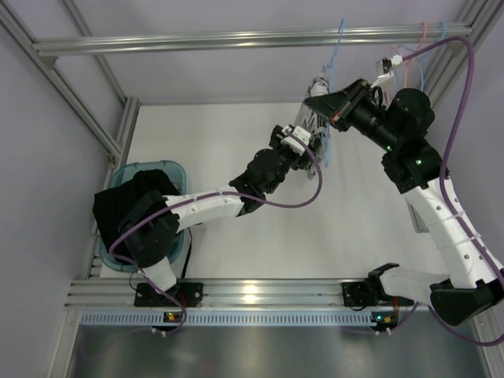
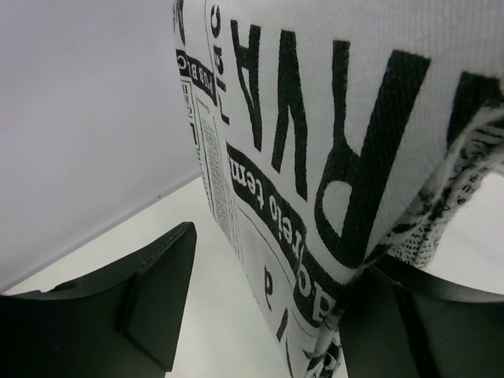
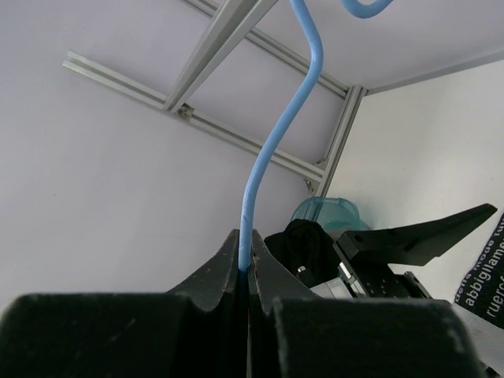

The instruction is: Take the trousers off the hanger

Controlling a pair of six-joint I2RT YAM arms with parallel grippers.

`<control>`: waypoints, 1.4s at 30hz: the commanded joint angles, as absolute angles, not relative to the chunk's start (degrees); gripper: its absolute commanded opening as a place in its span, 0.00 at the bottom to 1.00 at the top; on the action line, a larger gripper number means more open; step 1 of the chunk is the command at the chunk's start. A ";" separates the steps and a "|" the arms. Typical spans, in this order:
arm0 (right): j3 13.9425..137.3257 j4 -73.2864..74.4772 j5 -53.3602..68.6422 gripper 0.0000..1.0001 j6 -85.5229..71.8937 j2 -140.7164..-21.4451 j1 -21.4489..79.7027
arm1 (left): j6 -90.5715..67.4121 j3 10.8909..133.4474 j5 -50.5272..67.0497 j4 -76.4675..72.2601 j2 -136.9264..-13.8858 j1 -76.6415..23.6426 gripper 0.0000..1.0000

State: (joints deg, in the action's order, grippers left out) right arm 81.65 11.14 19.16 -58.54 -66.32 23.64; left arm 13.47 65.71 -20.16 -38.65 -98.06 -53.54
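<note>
The trousers (image 1: pixel 307 122), white-grey cloth with black lettering, hang on the light blue wire hanger (image 1: pixel 334 55), whose hook is over the top rail. In the left wrist view the trousers (image 2: pixel 331 118) hang between my left gripper's (image 2: pixel 283 260) spread fingers and lie against the right finger (image 2: pixel 425 315); the left finger (image 2: pixel 150 291) stands apart from the cloth. My left gripper (image 1: pixel 309 150) is open. My right gripper (image 3: pixel 246 248) is shut on the hanger's wire (image 3: pixel 276 142) well below the hook, and it shows in the top view (image 1: pixel 337 114) beside the trousers.
A teal bin (image 1: pixel 177 169) with a plain black cloth bundle (image 1: pixel 130 209) stands at the left edge. A pink hanger (image 1: pixel 424 43) and another blue hanger (image 1: pixel 442 31) hang on the top rail (image 1: pixel 236 39) at the right. Frame posts stand around the table.
</note>
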 commanded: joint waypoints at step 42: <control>69.53 2.54 23.29 0.00 -42.72 -57.83 24.26 | -11.15 91.30 -13.54 -9.41 -76.82 -52.38 0.00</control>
State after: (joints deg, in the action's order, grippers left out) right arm 71.09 5.61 24.29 -47.59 -58.92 23.64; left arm -5.67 84.20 -15.84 -6.94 -80.99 -52.42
